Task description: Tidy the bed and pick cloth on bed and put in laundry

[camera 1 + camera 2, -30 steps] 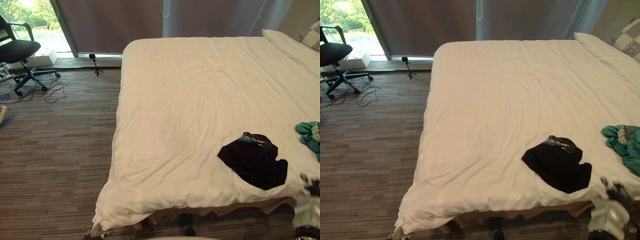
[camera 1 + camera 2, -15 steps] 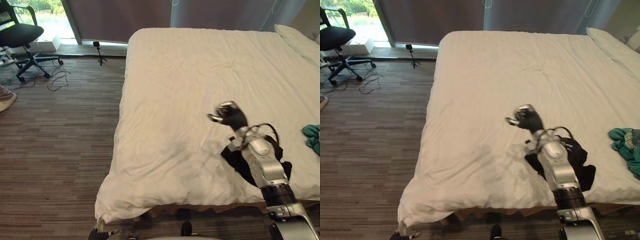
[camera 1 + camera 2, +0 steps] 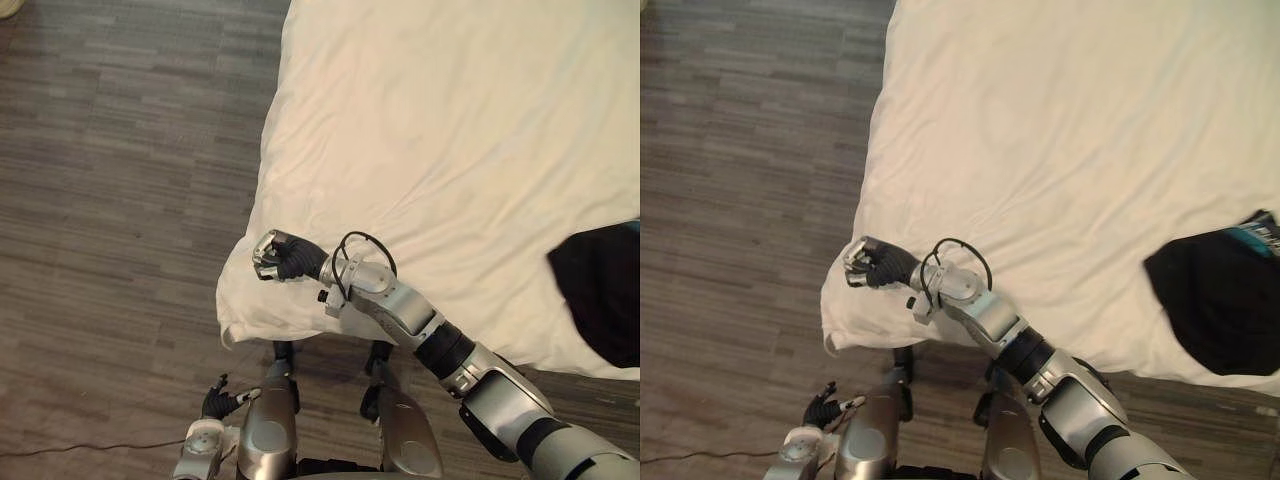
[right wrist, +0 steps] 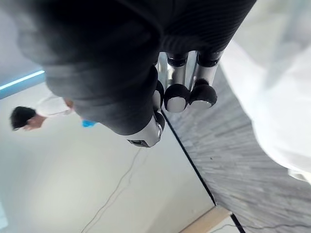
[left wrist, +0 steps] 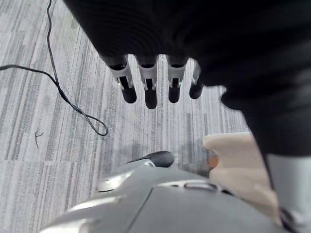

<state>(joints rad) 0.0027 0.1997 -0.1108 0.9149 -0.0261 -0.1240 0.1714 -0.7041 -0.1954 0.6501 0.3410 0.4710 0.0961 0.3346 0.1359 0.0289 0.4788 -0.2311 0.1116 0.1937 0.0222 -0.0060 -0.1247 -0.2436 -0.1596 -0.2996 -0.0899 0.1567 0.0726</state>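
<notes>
Right hand [image 3: 286, 258] is balled up, fingers curled in tight with nothing between them that I can see. It's hovering right at the foot corner of the white duvet [image 3: 450, 130]. Left hand [image 3: 214, 403] hangs low by the floor, fingers loose and straight, empty. The black cloth [image 3: 1212, 312] that needs picking up lies on the duvet well behind those curled fingers, back past the wrist and elbow, close to the bed's near edge.

What I'd worry about: a closed fist can't take anything, so a push at the duvet corner [image 3: 243, 316] just under the fingers could rumple it instead of smoothing it. That corner droops over the edge. Tug it floorward and the whole cover could slide, and the black cloth sits near enough to the edge to go with it.

Room-wise, ahead of the fingertips there's just bare carpet [image 3: 120, 200], loads of space. On the knuckle side it's flat open duvet. The bed's edge runs right beneath the fist.
</notes>
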